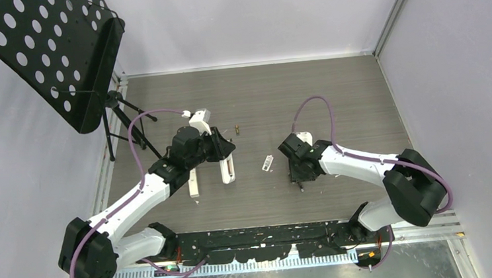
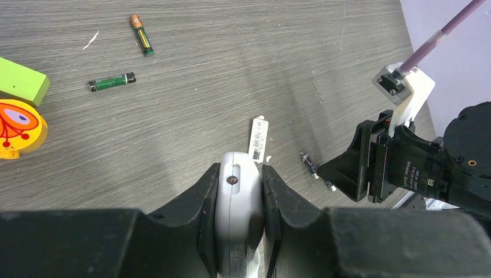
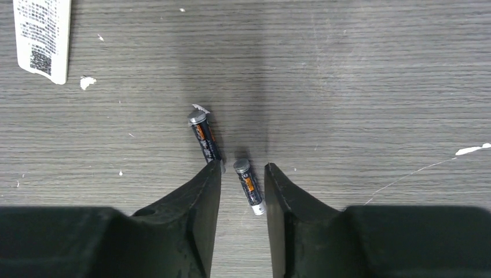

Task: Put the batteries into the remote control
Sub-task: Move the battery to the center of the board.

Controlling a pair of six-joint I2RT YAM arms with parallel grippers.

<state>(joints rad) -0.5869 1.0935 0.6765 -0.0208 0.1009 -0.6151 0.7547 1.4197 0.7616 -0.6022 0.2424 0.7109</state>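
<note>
Right claw (image 3: 243, 167) hangs low over the surface (image 3: 359, 87), its black fingers parted astride one dark battery (image 3: 249, 188) that lies flat in the gap, clear of both. A second battery (image 3: 205, 139) lies just outside one fingertip, its end at that tip. Off to one side lies a white printed label (image 3: 43, 37). Left claw (image 2: 240, 168) is clamped on the end of the white remote control (image 2: 234, 202). Well beyond it lie a green battery (image 2: 112, 81) and an orange-capped battery (image 2: 142, 43), near an orange-and-green toy (image 2: 17, 116). From above, a pale block (image 1: 194, 183) lies beside the left arm, and a black perforated music stand (image 1: 57, 54) stands far left.
</note>
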